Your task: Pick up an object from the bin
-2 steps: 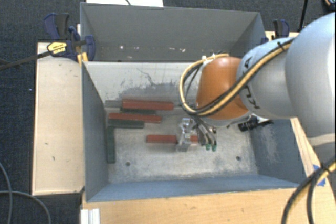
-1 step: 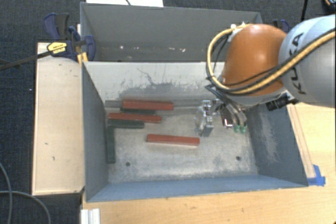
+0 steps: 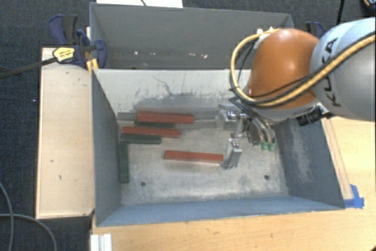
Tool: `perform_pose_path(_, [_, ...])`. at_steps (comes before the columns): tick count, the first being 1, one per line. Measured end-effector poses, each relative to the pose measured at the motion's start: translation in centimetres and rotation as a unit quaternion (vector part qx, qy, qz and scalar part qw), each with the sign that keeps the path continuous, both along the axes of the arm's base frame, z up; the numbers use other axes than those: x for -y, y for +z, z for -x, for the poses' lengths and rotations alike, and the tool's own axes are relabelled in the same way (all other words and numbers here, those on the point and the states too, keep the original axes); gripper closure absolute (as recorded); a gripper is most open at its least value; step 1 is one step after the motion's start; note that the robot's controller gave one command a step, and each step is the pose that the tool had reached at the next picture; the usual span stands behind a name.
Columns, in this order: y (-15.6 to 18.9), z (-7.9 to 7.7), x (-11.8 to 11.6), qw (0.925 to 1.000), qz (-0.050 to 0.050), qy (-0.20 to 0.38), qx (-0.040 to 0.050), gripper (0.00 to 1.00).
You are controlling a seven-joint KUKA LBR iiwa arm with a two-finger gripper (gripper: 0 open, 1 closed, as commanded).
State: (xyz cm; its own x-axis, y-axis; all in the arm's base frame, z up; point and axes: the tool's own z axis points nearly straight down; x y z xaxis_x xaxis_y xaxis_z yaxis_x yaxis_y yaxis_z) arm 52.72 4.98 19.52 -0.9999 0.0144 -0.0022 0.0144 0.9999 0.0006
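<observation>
Bin: grey metal bin (image 3: 188, 35) with sloping walls and a scuffed floor that carries a few loose bars.
Arm: comes in from the right, with an orange cover (image 3: 282, 64) on the wrist and a yellow-and-black cable looped round it.
Gripper: the gripper (image 3: 230, 160) is low over the floor, right of centre, with its tip at the right end of the lowest red-brown bar (image 3: 192, 157).
Gripper state: cannot tell how far open it is, and nothing can be made out in its hold.
Nearest thing: that lowest red-brown bar, a flat, narrow bar lying almost level on the mid floor, apart from the others.
Other bars: an upper red-brown bar (image 3: 165, 119) and a middle red-brown bar (image 3: 151, 132) lie level, close together, toward the back left.
Dark pieces: a dark green bar (image 3: 141, 140) lies just under the middle one, and another dark green bar (image 3: 123, 163) runs front to back along the left wall.
</observation>
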Motion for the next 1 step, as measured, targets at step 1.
perform_pose_path(1, [-12.91, -1.75, 0.45, 1.0, 0.0, 0.007, -0.0034, 0.0])
